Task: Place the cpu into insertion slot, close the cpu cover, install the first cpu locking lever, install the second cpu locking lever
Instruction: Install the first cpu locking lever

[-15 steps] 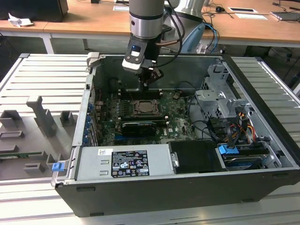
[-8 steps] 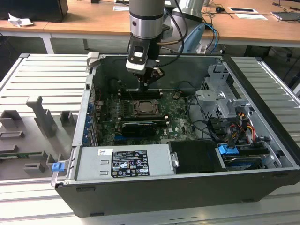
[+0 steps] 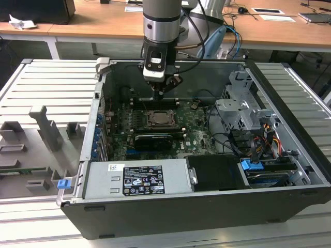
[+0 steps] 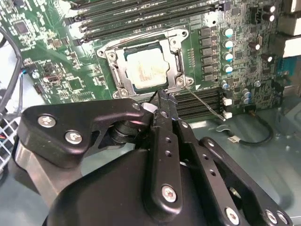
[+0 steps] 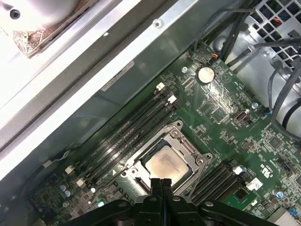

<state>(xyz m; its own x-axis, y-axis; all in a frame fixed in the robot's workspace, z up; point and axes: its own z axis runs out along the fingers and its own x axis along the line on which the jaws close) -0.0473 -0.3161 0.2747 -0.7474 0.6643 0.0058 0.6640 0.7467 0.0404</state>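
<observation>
Where the exterior view's left begins, grey moulded fixtures (image 3: 46,129) stand on the ribbed table (image 3: 31,82). A small blue clip (image 3: 63,183) sits by the corner of the open computer case (image 3: 170,217).

Inside the case, a silver power supply (image 3: 137,178) lies along the near wall, with the green motherboard (image 3: 196,132) beyond it. A long black card (image 3: 152,139) lies just in front of the insertion slot (image 4: 109,55).

The cpu (image 4: 145,70) sits seated in that slot. It is a small flat square with a dull silver-grey top, and both wrist views show a faint pale smear across its middle. The cpu cover (image 4: 178,59), a thin silvery frame, lies flat around the chip's edges, so the metal top shows through its cut-out centre.

From one corner of the socket a thin wire locking lever (image 4: 203,102) slants out across the neighbouring memory slots (image 4: 207,96).

The gripper (image 4: 162,96) hangs just above the socket's edge, close beside the chip. Its jaws are pressed together with no gap, and nothing is pinched between them.

Further toward the exterior view's right stand a grey drive cage (image 3: 240,111) and a bundle of cables (image 3: 258,139).
</observation>
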